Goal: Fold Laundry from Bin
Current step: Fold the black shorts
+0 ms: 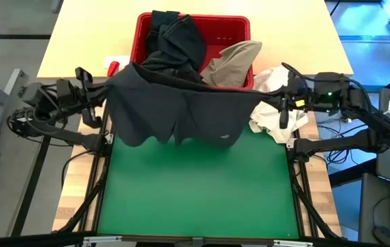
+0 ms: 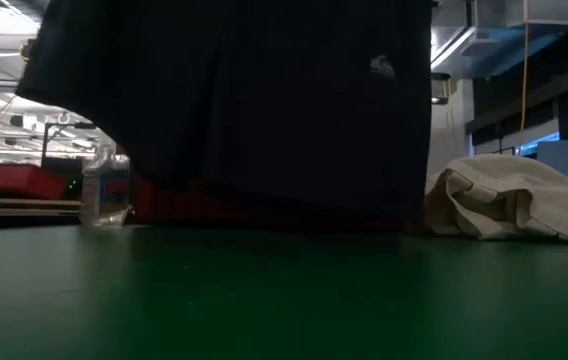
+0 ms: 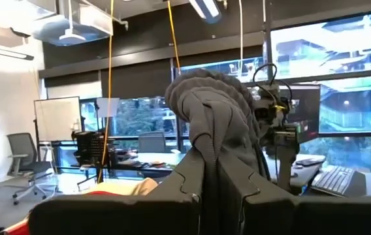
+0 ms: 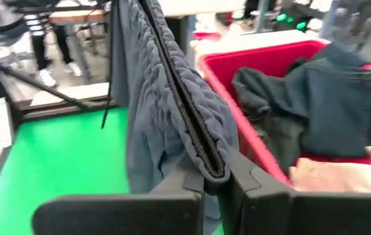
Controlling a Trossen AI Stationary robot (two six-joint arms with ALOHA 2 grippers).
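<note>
A dark charcoal garment [image 1: 174, 110] of the laundry hangs spread between my two grippers over the far part of the green mat [image 1: 195, 192]. In the low view it fills the middle as a dark curtain [image 2: 264, 100]. My left gripper [image 1: 109, 86] is shut on its left end and my right gripper [image 1: 277, 103] on its right end. Behind it stands the red bin [image 1: 233, 22], holding more dark garments [image 1: 178, 41] and a khaki one [image 1: 233, 60] draped over its near rim. My left gripper pinches a bunched-up wad of the garment's upper edge [image 3: 211, 130] between its two fingers. The wad bulges out past the fingertips. The fingers come about level from the table's left. My right gripper pinches the gathered, ribbed waistband [image 4: 206, 160] between its two fingers, several layers folded together. The fingers come from the table's right, slanting slightly down. The band runs away from them toward the other arm, and the cloth hangs below it.
A white cloth bundle [image 1: 269, 120] lies at the mat's far right corner, below my right gripper, also in the low view [image 2: 514, 195]. A clear spray bottle with a red top [image 1: 115, 66] stands left of the bin. The near mat is bare green.
</note>
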